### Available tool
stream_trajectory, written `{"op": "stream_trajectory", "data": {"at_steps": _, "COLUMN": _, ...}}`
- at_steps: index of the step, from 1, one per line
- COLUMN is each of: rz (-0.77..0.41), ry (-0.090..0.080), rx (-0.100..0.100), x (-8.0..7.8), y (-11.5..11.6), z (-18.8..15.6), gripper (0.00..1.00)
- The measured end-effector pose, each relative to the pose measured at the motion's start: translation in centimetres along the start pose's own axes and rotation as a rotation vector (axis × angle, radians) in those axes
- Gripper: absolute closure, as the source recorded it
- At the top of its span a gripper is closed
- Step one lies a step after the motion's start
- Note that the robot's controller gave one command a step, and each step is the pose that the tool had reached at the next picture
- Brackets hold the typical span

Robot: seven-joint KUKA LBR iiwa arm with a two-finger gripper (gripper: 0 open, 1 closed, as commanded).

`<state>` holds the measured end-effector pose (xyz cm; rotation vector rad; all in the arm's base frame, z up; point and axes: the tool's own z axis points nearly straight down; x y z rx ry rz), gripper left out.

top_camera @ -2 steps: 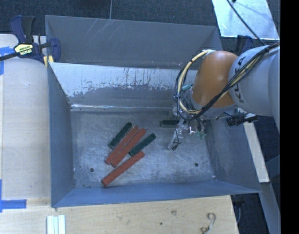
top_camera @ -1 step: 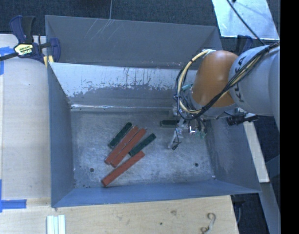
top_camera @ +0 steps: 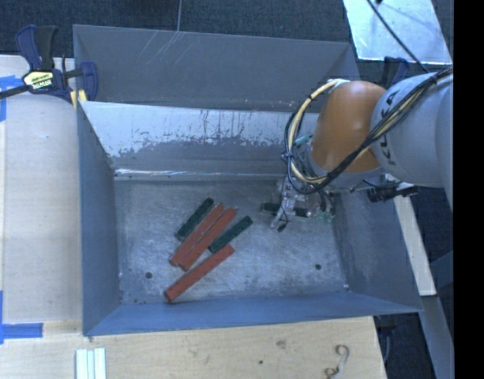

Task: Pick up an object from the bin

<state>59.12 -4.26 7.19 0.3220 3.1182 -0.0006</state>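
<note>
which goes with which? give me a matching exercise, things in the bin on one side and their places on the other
Things: 1 gripper; 2 longest red-brown stick; 3 red-brown pair lying side by side.
Places: A between upper green stick and lower green stick; B right of all the sticks; C nearest the bin's front wall.
Pairs: 1-B; 2-C; 3-A.

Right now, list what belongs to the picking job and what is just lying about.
Job: gripper; grey bin; right green stick, nearest the gripper; left green stick; red sticks beside them.
Lying about: small curled bit outside the bin, by the view's lower edge.
</note>
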Motion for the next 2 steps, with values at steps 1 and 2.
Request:
{"op": "stream_trajectory", "data": {"at_steps": 1, "rz": -0.002, "ry": -0.001, "rx": -0.001, "x": -0.2, "y": 0.0, "z": -3.7, "gripper": 1.00}}
{"op": "stream_trajectory", "data": {"at_steps": 2, "rz": -0.006, "ry": -0.006, "rx": -0.001, "x": -0.6, "y": 0.0, "z": -11.7, "gripper": 1.00}}
